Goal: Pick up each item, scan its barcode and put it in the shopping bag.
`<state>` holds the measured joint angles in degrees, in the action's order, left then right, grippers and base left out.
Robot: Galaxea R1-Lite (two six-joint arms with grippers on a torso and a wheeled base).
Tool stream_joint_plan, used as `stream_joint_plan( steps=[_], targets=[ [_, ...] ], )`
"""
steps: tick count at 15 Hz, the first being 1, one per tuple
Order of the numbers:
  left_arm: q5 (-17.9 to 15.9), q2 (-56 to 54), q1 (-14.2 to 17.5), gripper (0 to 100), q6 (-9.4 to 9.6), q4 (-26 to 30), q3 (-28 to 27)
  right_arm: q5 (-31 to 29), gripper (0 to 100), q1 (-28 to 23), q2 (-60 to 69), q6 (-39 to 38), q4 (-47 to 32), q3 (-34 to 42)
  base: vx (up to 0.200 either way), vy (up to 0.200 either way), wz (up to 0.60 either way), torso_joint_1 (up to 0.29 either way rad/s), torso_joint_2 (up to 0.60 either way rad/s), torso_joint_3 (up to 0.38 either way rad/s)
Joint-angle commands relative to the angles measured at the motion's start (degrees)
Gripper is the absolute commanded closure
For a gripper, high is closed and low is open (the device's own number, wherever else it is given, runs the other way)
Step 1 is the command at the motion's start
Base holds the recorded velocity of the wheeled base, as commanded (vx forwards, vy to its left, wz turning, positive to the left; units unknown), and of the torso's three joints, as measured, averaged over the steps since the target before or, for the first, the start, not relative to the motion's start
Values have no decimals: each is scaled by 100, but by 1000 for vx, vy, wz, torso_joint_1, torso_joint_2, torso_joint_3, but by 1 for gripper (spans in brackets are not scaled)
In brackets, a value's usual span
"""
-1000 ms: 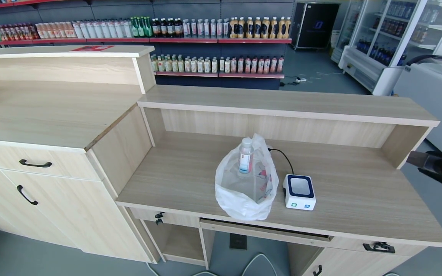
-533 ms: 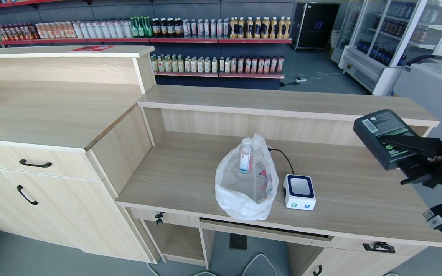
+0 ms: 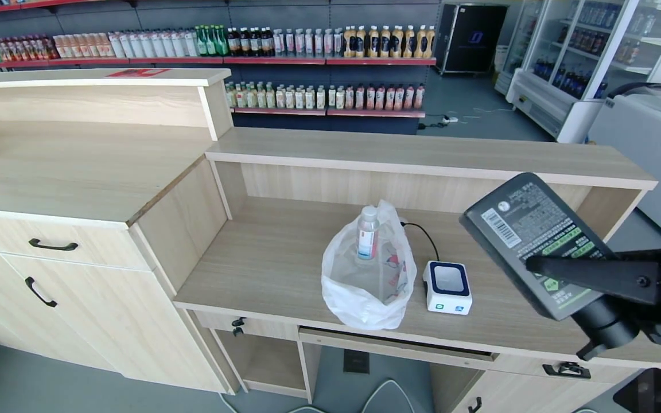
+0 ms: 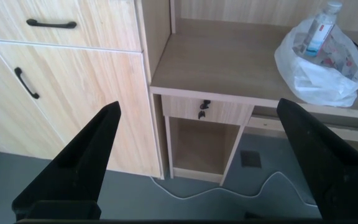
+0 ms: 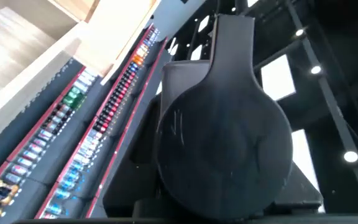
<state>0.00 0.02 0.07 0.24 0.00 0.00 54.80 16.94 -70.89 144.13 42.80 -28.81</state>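
Note:
My right gripper (image 3: 543, 269) is shut on a flat dark package (image 3: 528, 238), held tilted above the right end of the counter with its white barcode label (image 3: 497, 228) facing up. The right wrist view has the package's round black pump cap close up. A small white scanner (image 3: 448, 287) lies on the counter to the left of and below the package. Beside it stands the white shopping bag (image 3: 365, 287) with a clear bottle (image 3: 367, 232) upright inside. My left gripper (image 4: 199, 106) hangs open, low in front of the counter, with bag (image 4: 319, 68) and bottle (image 4: 321, 28) beyond it.
The counter (image 3: 284, 258) has a raised back ledge (image 3: 411, 155) and side walls. A taller cabinet (image 3: 78, 172) with drawer handles stands to the left. The scanner's black cable (image 3: 425, 232) runs behind the bag. Drink shelves (image 3: 307, 60) and fridges (image 3: 583, 51) stand far behind.
My right arm came in from the right edge with the dark package and carried it left toward the scanner. Bag, bottle and scanner have not moved.

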Motion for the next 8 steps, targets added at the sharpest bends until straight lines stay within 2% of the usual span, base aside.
stream_joint_plan(
  steps=[1, 8],
  targets=[
    [0, -2, 1, 0, 2, 0, 0, 13, 100, 432, 198, 36, 35, 77, 0, 0, 0, 0, 0, 0],
    [0, -2, 1, 0, 2, 0, 0, 119, 100, 731, 796, 238, 0, 147, 0, 0, 0, 0, 0, 0]
  ],
)
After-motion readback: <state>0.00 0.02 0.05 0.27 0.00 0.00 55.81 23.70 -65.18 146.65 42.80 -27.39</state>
